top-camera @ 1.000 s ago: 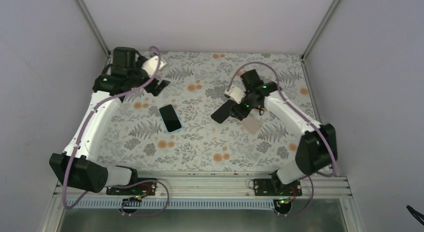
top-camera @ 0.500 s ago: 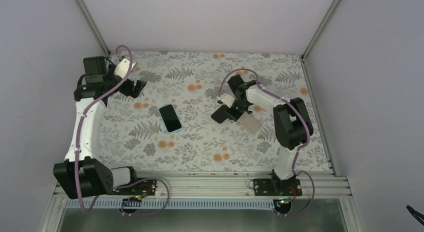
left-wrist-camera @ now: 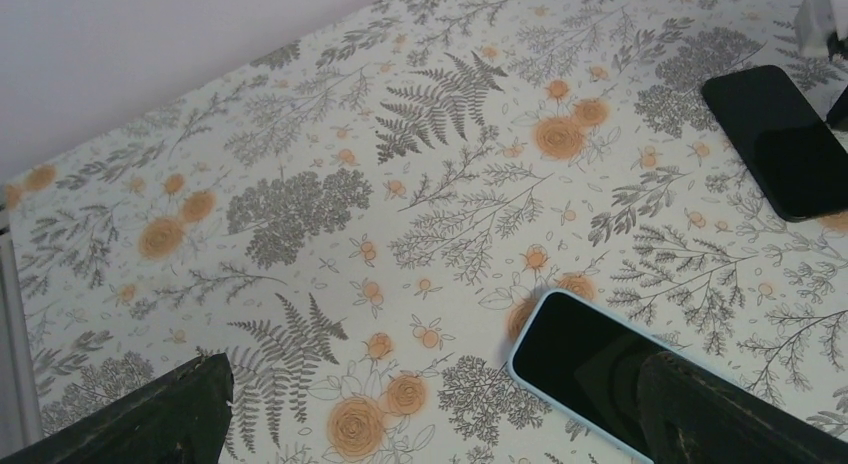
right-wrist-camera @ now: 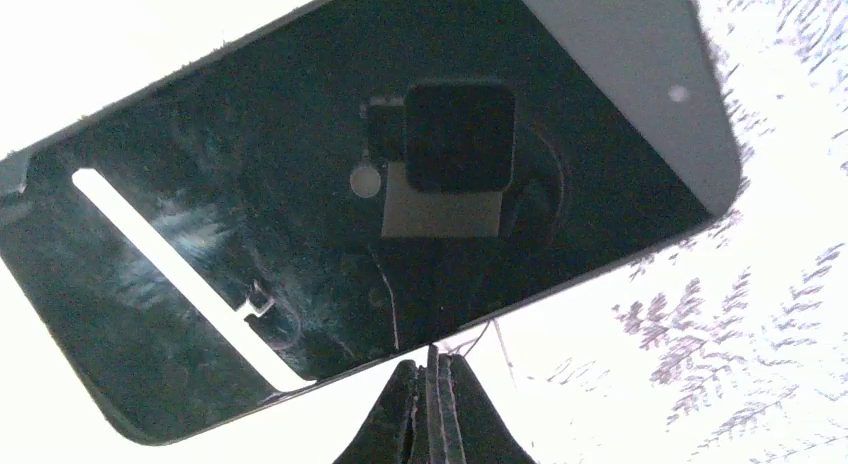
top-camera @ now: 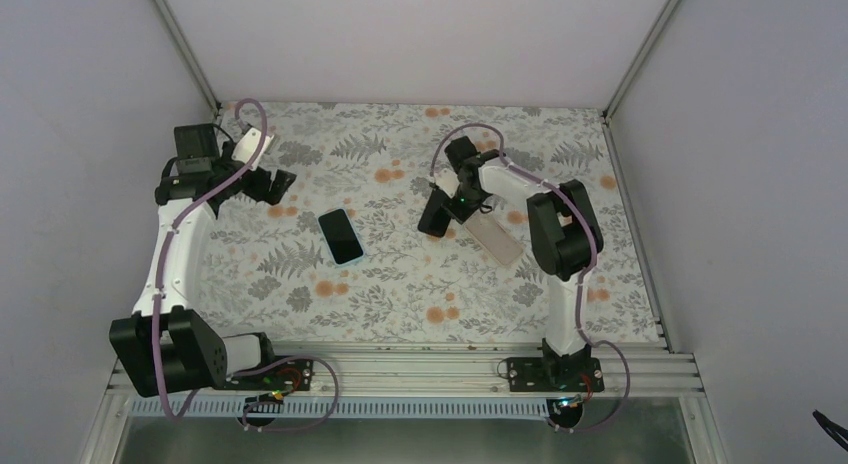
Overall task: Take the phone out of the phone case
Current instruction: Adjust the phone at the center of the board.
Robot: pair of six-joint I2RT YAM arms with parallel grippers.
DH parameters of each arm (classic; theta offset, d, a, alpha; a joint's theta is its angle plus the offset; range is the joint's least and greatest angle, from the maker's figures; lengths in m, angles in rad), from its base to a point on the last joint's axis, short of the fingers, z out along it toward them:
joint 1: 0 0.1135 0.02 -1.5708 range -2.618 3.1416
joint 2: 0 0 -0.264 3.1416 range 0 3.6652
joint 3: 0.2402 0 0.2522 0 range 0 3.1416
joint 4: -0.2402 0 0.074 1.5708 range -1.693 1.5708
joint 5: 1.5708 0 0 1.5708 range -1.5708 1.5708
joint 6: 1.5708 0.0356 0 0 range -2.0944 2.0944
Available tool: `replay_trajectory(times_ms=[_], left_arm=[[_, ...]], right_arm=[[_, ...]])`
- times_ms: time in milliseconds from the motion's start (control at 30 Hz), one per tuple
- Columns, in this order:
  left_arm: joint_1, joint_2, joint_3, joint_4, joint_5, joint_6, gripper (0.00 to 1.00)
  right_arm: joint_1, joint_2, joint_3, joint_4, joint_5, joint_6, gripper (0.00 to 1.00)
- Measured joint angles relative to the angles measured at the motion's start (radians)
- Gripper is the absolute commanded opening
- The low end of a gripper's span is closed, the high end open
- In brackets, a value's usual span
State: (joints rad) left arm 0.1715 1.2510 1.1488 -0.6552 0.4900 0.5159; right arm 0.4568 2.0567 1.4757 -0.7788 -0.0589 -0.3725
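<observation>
A bare black phone (top-camera: pixel 435 216) lies right of the table's middle, filling the right wrist view (right-wrist-camera: pixel 330 214) with its glossy face up. A beige-grey phone case (top-camera: pixel 497 241) rests just right of it. My right gripper (top-camera: pixel 452 202) is shut, its pressed-together tips (right-wrist-camera: pixel 432 369) at the phone's long edge with nothing between them. Another phone in a light-blue case (top-camera: pixel 340 235) lies left of centre, screen up (left-wrist-camera: pixel 590 369). My left gripper (top-camera: pixel 270 182) hangs open (left-wrist-camera: pixel 430 424) above the cloth, to the left of that phone.
A floral cloth (top-camera: pixel 400 284) covers the table. Grey walls and metal posts (top-camera: pixel 185 44) close in the back and both sides. An aluminium rail (top-camera: pixel 420 369) with the arm bases runs along the near edge.
My right gripper has gone from partly open to shut, and the arm folded in and moved left. The black phone turned and shifted slightly left. The left arm drew back toward the left wall.
</observation>
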Motion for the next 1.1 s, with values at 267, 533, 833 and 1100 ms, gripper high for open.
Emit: replay_trajectory(times_ms=[267, 533, 833, 1100], left_arm=[[0.001, 0.098, -0.028, 0.036, -0.03, -0.005, 1.0], [0.002, 0.263, -0.042, 0.089, -0.129, -0.043, 1.0], [0.002, 0.236, -0.067, 0.135, -0.203, -0.061, 1.0], [0.002, 0.206, -0.108, 0.154, -0.234, -0.076, 1.0]], right_arm=[[0.101, -0.008, 0.049, -0.058, -0.01, -0.043, 0.54], [0.435, 0.009, 0.172, -0.142, -0.07, -0.021, 0.98], [0.427, 0.142, 0.439, -0.101, -0.166, 0.209, 1.0], [0.446, 0.23, 0.508, -0.037, -0.123, 0.455, 1.0]])
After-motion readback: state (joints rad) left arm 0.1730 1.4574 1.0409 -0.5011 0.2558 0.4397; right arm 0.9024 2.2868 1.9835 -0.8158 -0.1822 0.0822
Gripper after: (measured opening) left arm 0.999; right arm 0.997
